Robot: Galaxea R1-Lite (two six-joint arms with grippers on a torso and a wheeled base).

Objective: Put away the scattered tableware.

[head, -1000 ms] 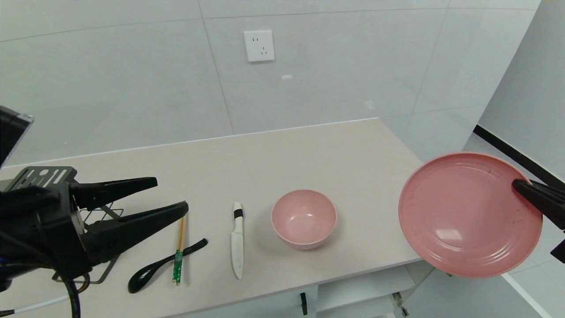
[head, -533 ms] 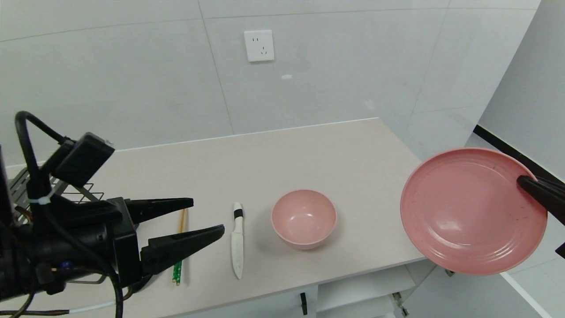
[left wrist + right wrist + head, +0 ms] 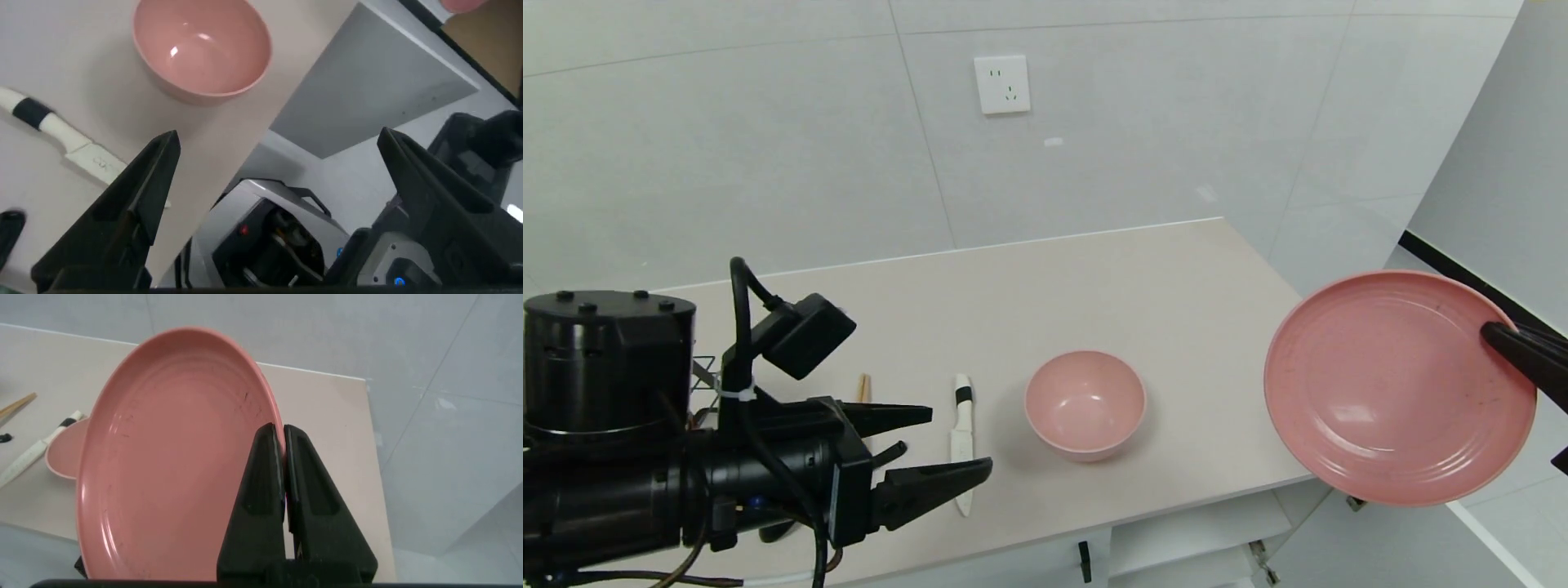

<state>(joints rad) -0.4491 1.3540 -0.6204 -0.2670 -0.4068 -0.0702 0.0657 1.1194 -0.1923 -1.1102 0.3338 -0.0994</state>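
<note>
My right gripper (image 3: 1490,334) is shut on the rim of a pink plate (image 3: 1396,388), held in the air off the right end of the counter; the same plate (image 3: 163,457) shows tilted in the right wrist view with the gripper (image 3: 283,445) clamped on its edge. A pink bowl (image 3: 1085,404) stands upright on the counter, and the bowl (image 3: 202,46) also appears in the left wrist view. Left of it lies a white knife (image 3: 962,425), also (image 3: 69,140). My left gripper (image 3: 960,441) is open, low over the counter front beside the knife. Chopsticks (image 3: 863,387) peek out behind it.
The beige countertop (image 3: 1045,302) ends at a front edge near the bowl and a right edge near the plate. A wire rack (image 3: 707,371) sits at the far left, mostly hidden by my left arm. A wall socket (image 3: 1002,83) is on the tiled wall.
My left arm has swung right and lower along the counter front, its open fingers now reaching the knife and covering the black spoon and most of the chopsticks. The plate rose slightly.
</note>
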